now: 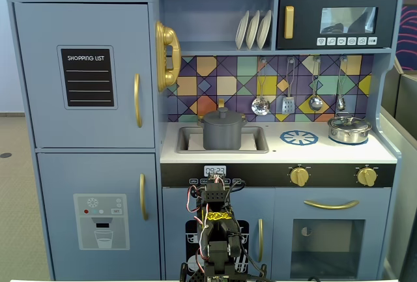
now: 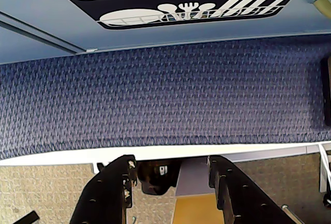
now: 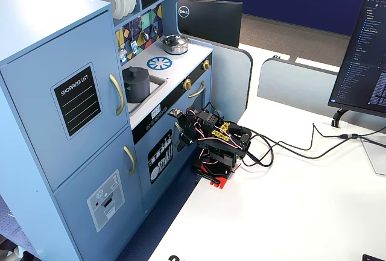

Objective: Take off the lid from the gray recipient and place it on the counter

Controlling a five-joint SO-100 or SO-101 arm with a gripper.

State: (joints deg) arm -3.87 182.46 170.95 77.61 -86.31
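Observation:
The gray recipient (image 1: 223, 135) stands in the recessed sink on the left part of the white counter (image 1: 326, 153). The dark gray lid (image 1: 222, 116) with its small knob sits on top of it. Both also show in a fixed view, the pot (image 3: 136, 87) and the lid (image 3: 136, 72). My arm (image 1: 215, 220) is folded low in front of the kitchen's lower doors, well below the counter. My gripper (image 2: 173, 168) is open and empty, its jaws apart over the table edge and blue carpet. It shows beside the dishwasher door in a fixed view (image 3: 181, 129).
A shiny steel pot (image 1: 349, 129) with its lid stands at the counter's right end, next to the printed blue burner (image 1: 299, 138). Utensils (image 1: 288, 103) hang above the counter. Knobs (image 1: 299, 176) line the front. A monitor (image 3: 365, 62) and cables (image 3: 289, 147) are on the white table.

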